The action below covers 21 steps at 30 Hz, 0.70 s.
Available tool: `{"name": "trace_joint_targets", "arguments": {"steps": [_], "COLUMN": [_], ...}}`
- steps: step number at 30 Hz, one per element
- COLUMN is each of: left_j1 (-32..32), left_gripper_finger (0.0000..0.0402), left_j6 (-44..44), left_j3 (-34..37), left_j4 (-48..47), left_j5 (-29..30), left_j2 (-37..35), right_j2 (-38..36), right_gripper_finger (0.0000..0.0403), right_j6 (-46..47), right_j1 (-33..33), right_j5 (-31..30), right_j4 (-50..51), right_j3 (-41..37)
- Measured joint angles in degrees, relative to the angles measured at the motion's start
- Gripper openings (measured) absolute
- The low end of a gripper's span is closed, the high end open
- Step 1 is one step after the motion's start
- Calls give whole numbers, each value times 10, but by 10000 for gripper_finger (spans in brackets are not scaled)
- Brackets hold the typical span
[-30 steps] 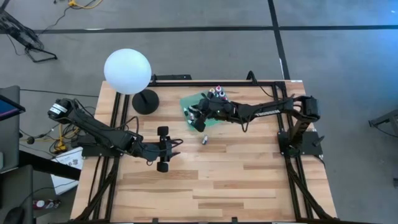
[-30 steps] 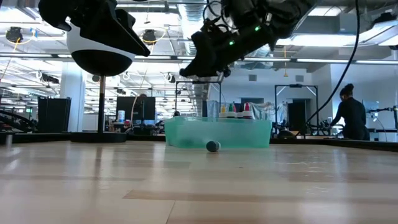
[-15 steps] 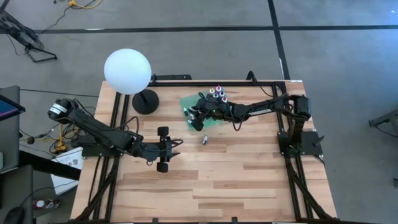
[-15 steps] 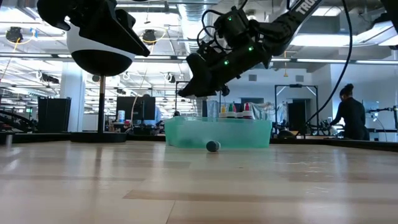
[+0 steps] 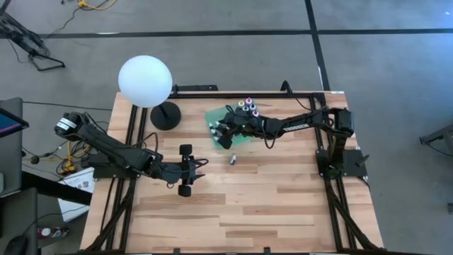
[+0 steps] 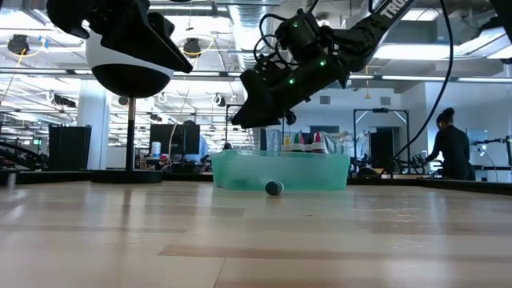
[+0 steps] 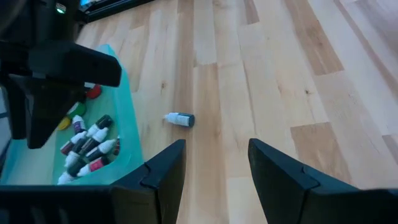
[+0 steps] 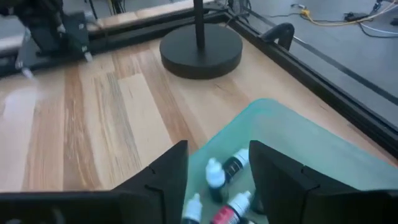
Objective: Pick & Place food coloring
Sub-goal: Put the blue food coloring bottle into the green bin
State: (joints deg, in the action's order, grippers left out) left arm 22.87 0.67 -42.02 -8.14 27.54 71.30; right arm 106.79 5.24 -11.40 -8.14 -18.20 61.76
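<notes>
Dark fingers of the right gripper (image 5: 224, 132) stand spread with nothing between them, hovering over the near-left part of the green tray (image 5: 212, 115), above the small white-tipped dropper bottles (image 8: 215, 175) lying there. More food coloring bottles (image 5: 248, 106) with coloured caps stand upright at the tray's far side. One stray dropper bottle (image 5: 231, 159) lies on its side on the wooden table (image 5: 283, 205), just in front of the tray and apart from it. Beyond the tray's left edge sits the black base of a lamp (image 5: 165, 115) with a white globe (image 5: 145, 81). The left gripper (image 5: 186, 170), fingers also spread and empty, waits over the table's left half, well apart from the tray.
</notes>
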Motion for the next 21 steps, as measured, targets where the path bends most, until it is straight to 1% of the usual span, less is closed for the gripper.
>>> {"name": "trace_joint_targets", "arguments": {"steps": [3, 9, 15, 17, 21], "left_j1": [0, 0, 0, 0, 0], "left_gripper_finger": [169, 168, 168, 168, 168], "left_j6": [0, 1, -7, -12, -14], "left_j3": [0, 0, 0, 0, 0], "left_j4": [0, 8, 66, 87, 112], "left_j5": [-15, -19, -76, -83, -82], "left_j2": [0, 0, 0, 0, 0], "right_j2": [-20, -103, -186, -206, -235], "right_gripper_finger": [174, 179, 168, 164, 159], "right_j6": [-23, -74, -96, -89, -83], "right_j1": [4, 43, 114, 144, 205], "right_j5": [-4, -49, -110, -135, -186], "right_j4": [24, 143, 284, 322, 351], "right_j3": [0, 0, 0, -2, -21]}}
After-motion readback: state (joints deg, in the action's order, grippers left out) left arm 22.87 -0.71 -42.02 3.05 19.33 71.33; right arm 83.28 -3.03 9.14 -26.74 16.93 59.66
